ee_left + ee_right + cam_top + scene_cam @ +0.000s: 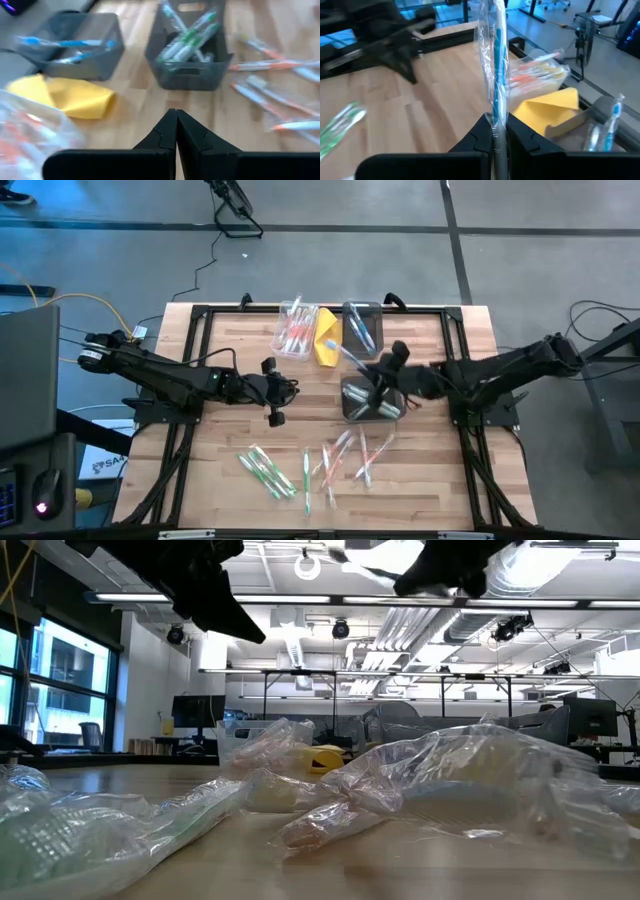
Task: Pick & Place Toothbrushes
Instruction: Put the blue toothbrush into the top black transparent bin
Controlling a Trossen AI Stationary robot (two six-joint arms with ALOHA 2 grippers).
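The high view looks straight down on the table (230, 470). The low view looks level across it. Both wrist views show the yellow cloth (70, 97) off to one side.

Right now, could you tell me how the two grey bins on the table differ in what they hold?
The far grey bin holds blue toothbrushes; the near grey bin holds green ones. The far bin lies beside the yellow cloth; the near bin stands apart from it. The right gripper, shut on a wrapped blue toothbrush, hangs between them. Both bins are dark grey and open-topped.

Wrapped toothbrushes (305, 465) scattered on near table; others binned; blue one (498, 70) upright in right claw (496, 131).
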